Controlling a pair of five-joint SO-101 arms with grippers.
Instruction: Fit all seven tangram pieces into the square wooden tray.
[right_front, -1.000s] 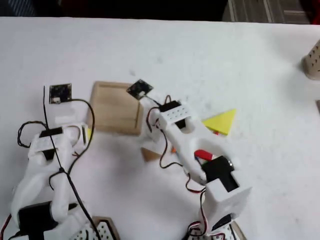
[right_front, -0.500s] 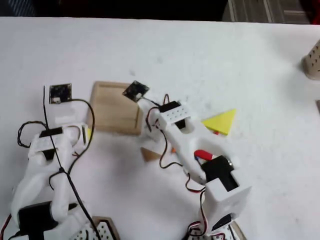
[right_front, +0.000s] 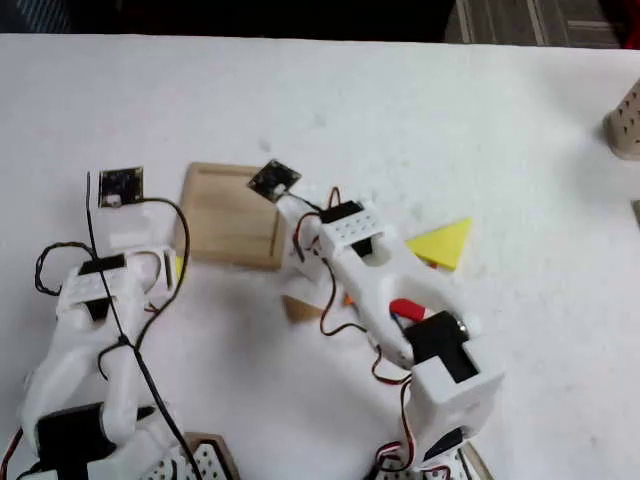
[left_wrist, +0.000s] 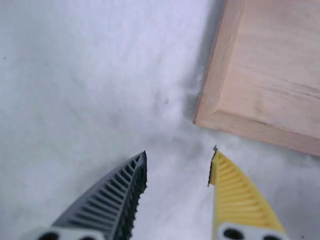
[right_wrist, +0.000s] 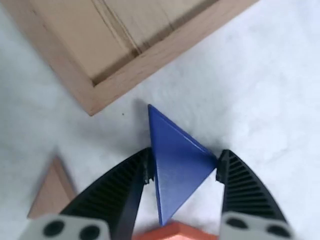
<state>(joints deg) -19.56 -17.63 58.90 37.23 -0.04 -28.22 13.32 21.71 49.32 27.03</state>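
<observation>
From above, the square wooden tray (right_front: 232, 215) holds nothing, and a yellow triangular piece (right_front: 442, 243) lies loose to its right. The left gripper (left_wrist: 177, 160) gapes, empty, beside the tray's corner. The right gripper (right_wrist: 185, 159) pinches a blue triangular piece (right_wrist: 172, 145) just outside the tray.

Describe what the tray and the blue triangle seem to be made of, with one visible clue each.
The tray looks like pale, matt, unvarnished wood: grain lines run along its floor and rim. The blue triangle could be painted wood or plastic: its colour is flat and even, with no grain showing.
</observation>
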